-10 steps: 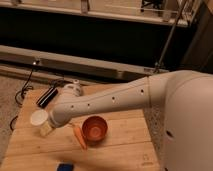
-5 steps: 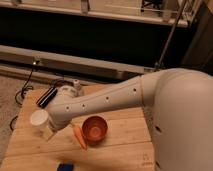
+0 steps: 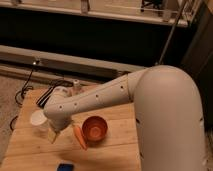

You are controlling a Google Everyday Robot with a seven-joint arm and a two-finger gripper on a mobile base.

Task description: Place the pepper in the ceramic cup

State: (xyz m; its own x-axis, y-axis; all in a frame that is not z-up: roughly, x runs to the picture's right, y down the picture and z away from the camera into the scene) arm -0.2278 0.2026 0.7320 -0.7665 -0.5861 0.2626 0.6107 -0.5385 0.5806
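Note:
The orange pepper [image 3: 79, 136] lies flat on the wooden table [image 3: 115, 150], its tip pointing toward the front edge, just left of the reddish-brown bowl. The white ceramic cup [image 3: 37, 119] stands upright near the table's left edge, partly covered by my arm. My gripper [image 3: 55, 134] hangs from the white wrist, pointing down at the tabletop between the cup and the pepper. It is open and holds nothing.
A reddish-brown bowl [image 3: 95, 128] sits right beside the pepper. A small blue object [image 3: 64, 166] lies at the table's front edge. My thick white arm [image 3: 125, 95] crosses the table from the right. Cables [image 3: 47, 92] trail on the floor behind the table.
The wrist has swung down. The gripper now points at the tabletop between cup and pepper. Pepper, cup and bowl have not moved.

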